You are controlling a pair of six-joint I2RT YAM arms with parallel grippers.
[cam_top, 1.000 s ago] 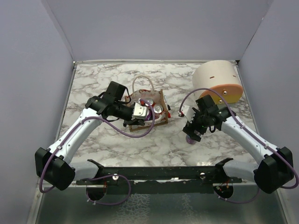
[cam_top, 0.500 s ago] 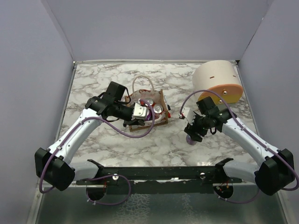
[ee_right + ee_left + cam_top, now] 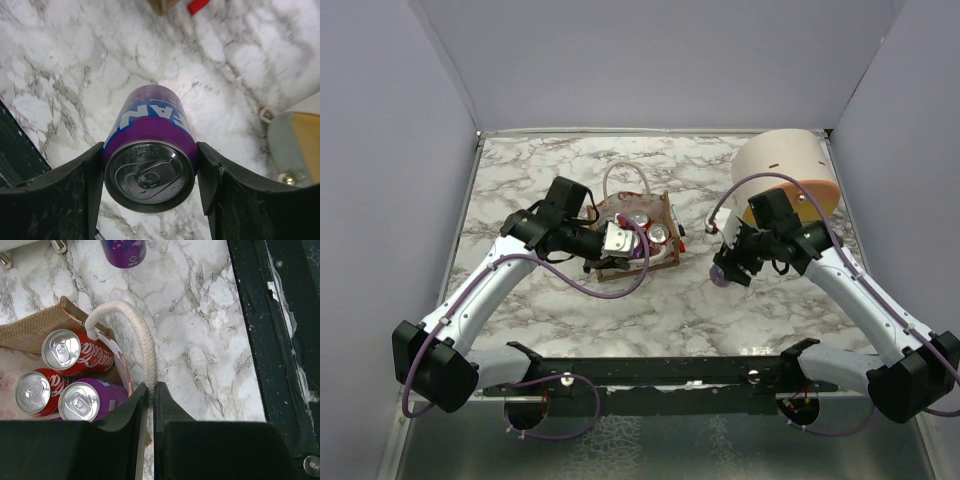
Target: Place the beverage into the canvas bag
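Note:
The canvas bag (image 3: pixel 655 255) stands mid-table, brown with white rope handles; in the left wrist view its wall (image 3: pixel 30 332) encloses two red cola cans (image 3: pixel 62 350) and a purple can (image 3: pixel 82 401). My left gripper (image 3: pixel 620 240) is shut on the bag's near rope handle (image 3: pixel 142 347), pinched between the fingers (image 3: pixel 150 386). My right gripper (image 3: pixel 725 268) is shut on a purple beverage can (image 3: pixel 150 150), fingers on both sides, held to the right of the bag and apart from it. The can also shows in the left wrist view (image 3: pixel 123 250).
A cream dome-shaped container (image 3: pixel 785 175) with an orange rim lies at the back right, just behind the right arm; its edge shows in the right wrist view (image 3: pixel 295 145). A black rail (image 3: pixel 650 370) runs along the near table edge. Grey walls enclose the table.
My right gripper has moved up with the purple can. The left gripper has stayed shut on the rope handle.

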